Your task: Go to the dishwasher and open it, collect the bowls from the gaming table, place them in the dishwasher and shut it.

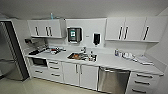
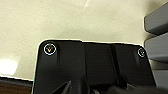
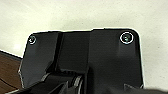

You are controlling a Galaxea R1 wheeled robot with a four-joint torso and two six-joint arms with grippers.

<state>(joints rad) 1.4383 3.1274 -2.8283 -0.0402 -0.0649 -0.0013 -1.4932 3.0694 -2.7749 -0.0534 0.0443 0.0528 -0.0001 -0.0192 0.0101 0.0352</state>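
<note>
Under the white counter point(image 1: 110, 61), right of the sink point(image 1: 78, 56), the dishwasher point(image 1: 113, 80) sits with its grey steel front closed. The head view takes in the whole kitchenette: 6 upper cabinet doors in white, a dark microwave point(image 1: 38, 61) low at the left, a tall steel fridge point(image 1: 11, 52) at the far left, and 2 wall dispensers point(image 1: 74, 35) above the sink. The wrist views give none of that, just pale speckled floor point(image 2: 75, 22) beyond the robot's dark plate; the left wrist view adds grey drawer fronts point(image 2: 156, 37) at one edge, the right a strip of brown wood point(image 3: 8, 75). How far either claw is open, I cannot tell.
</note>
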